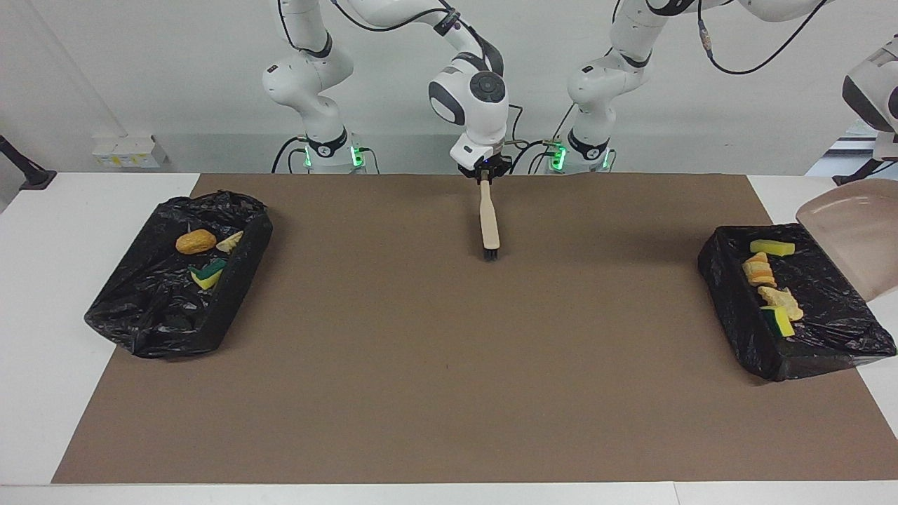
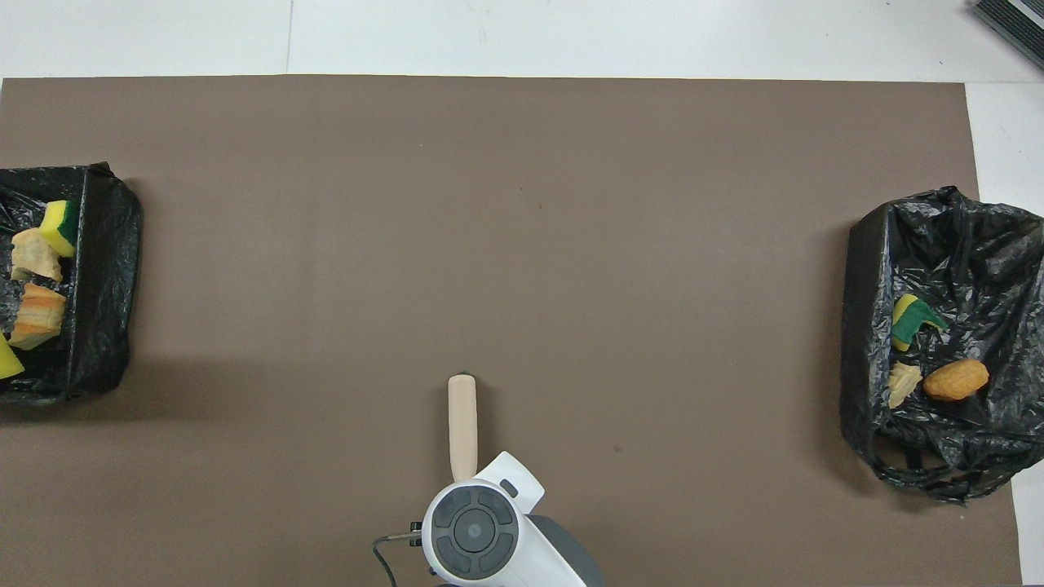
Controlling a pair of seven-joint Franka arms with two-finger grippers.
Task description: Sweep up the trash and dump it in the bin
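In the facing view the right hand hangs over the worktop's edge nearest the robots, at its middle, fingers closed on the handle of a beige hand brush whose long axis runs straight away from the robots, bristles low over the brown mat. The left hand itself is out of view; the beige dustpan it presumably carries hangs tilted and empty above the outer rim of the black-lined bin at the left arm's end of the worktop. Four pieces of trash lie in a row inside that bin; three more scraps lie in the second bin at the right arm's end. In the overhead view the brush points out from under the right arm's wrist toward the mat's open middle, and both bins sit hard against the worktop's short ends with their trash inside. No scrap shows on the mat between them, so sweeping looks finished; the brush has open room on every side to be set down, each bin well apart from it.
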